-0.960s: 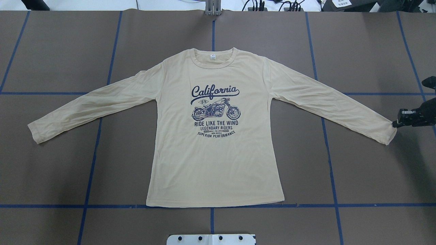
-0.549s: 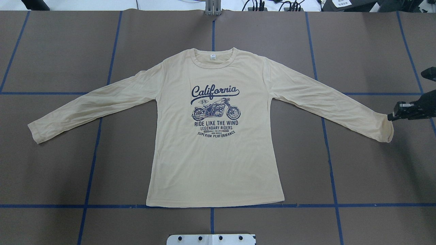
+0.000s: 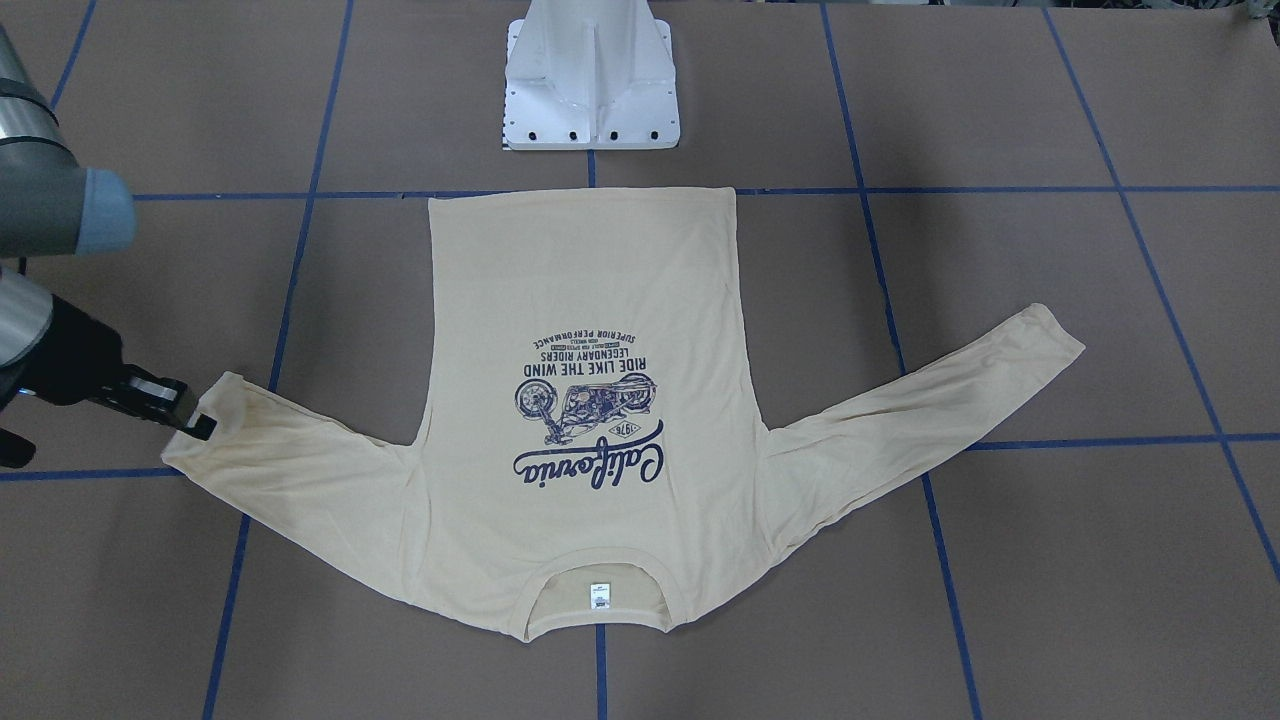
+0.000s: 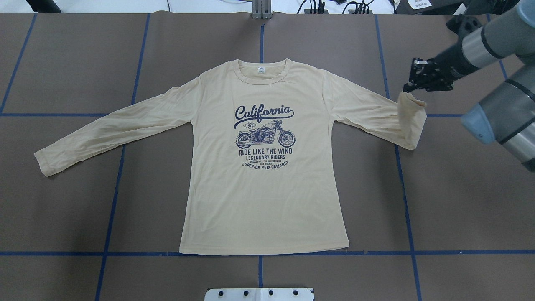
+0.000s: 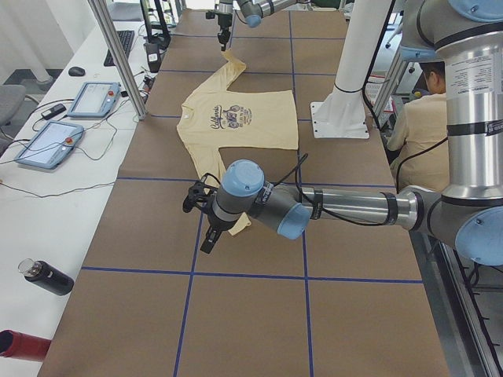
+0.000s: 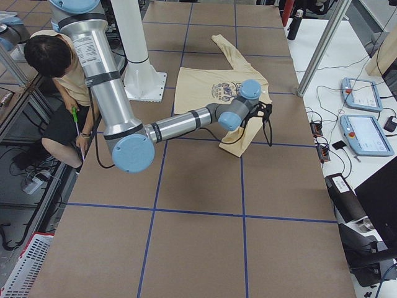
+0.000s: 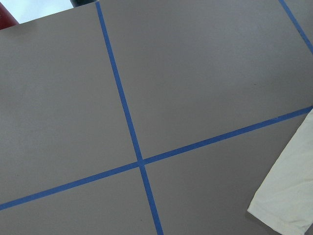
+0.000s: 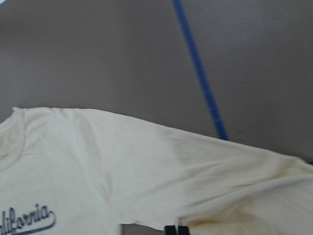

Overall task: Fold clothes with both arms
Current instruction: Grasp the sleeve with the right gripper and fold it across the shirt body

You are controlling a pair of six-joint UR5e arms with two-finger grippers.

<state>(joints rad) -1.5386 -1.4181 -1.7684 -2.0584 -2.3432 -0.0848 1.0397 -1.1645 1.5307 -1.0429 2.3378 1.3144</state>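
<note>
Lifted inward, cuff (image 4: 413,110) of "California" shirt (image 4: 259,200) hangs from right gripper (image 4: 406,88).

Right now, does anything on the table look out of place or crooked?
Only one sleeve: the right gripper holds its cuff lifted and bent back toward the shirt. The other sleeve lies flat.

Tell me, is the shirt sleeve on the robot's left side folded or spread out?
Spread out. On the shirt, the left-side sleeve lies flat and straight on the table, its cuff not doubled back.
</note>
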